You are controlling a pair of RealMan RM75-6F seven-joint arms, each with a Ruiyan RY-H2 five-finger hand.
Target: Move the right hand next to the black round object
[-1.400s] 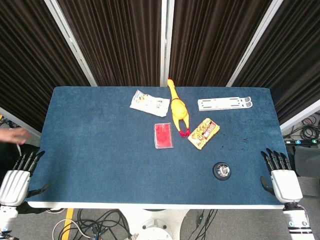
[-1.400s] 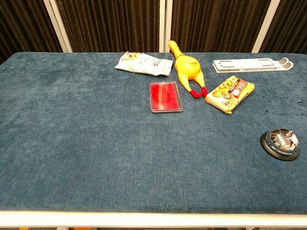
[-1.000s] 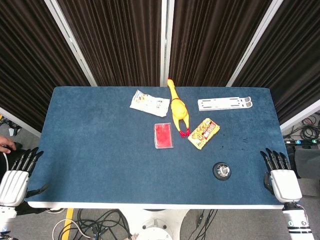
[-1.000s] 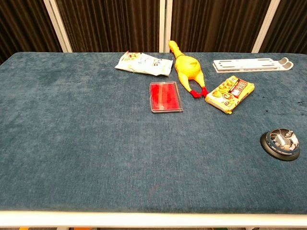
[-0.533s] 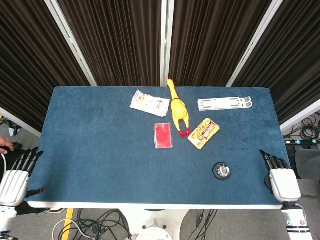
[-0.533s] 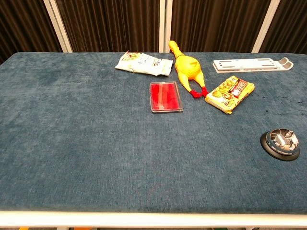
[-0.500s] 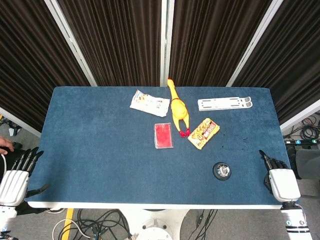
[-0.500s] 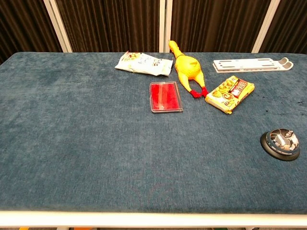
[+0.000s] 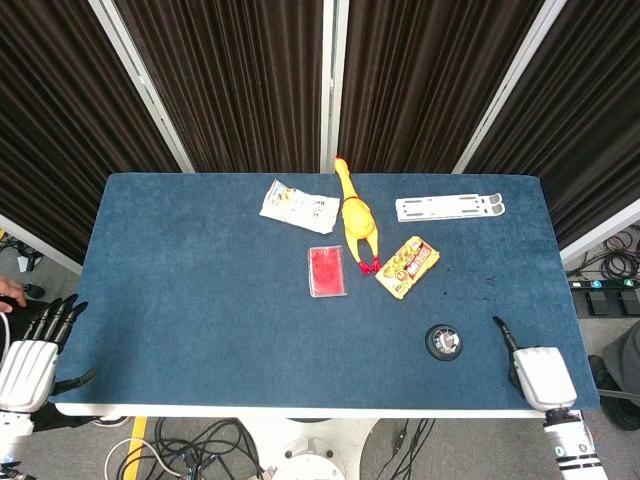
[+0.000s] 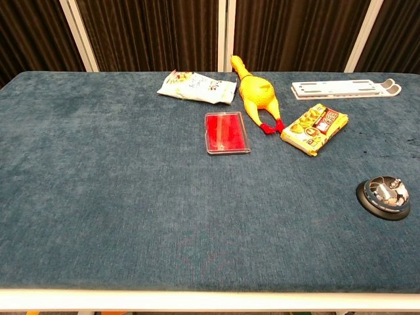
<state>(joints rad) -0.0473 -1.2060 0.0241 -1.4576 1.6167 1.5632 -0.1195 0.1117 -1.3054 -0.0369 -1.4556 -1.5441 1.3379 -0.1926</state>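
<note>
The right hand point(image 9: 540, 375) has swung in over the blue surface point(image 9: 200, 290), dark fingers point(image 9: 500, 328) nearly closed and empty, nearing the black round bell-like object point(image 9: 443, 341) at the front-right. Approach underway.

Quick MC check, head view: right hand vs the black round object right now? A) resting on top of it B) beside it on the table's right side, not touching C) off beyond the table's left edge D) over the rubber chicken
B: the right hand sits just right of the black round object with bare blue table between them.
</note>
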